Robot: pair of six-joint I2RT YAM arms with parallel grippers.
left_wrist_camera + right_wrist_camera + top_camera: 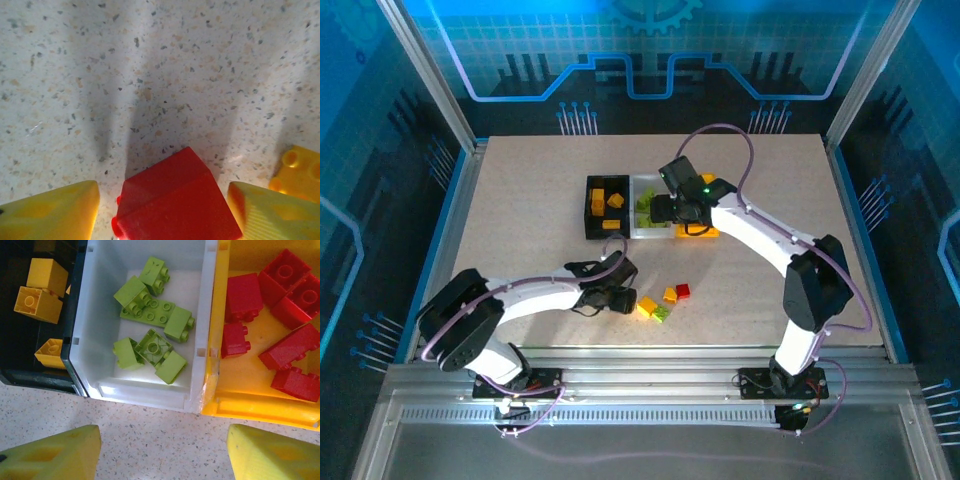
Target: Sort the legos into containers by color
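A red lego (pixel 175 205) lies on the table between the yellow fingers of my left gripper (pixel 162 189). The gripper is open, with a clear gap on the left and very little on the right. A yellow lego (pixel 300 172) lies just right of it. In the top view my left gripper (pixel 623 299) is low by several loose legos: yellow (pixel 647 306), green (pixel 661 314), orange (pixel 670 294) and red (pixel 683 290). My right gripper (pixel 162 435) hangs open and empty before the black bin (pixel 35 377) of yellow legos, the white bin (pixel 145 392) of green legos and the yellow bin (pixel 260 407) of red legos.
The three bins stand side by side mid-table: the black bin (pixel 588 210), the white bin (pixel 650 236) and the yellow bin (pixel 708 233), with my right gripper (pixel 682 210) over them. Speckled table surface (pixel 520 220) surrounds them. Metal frame rails run along the table edges.
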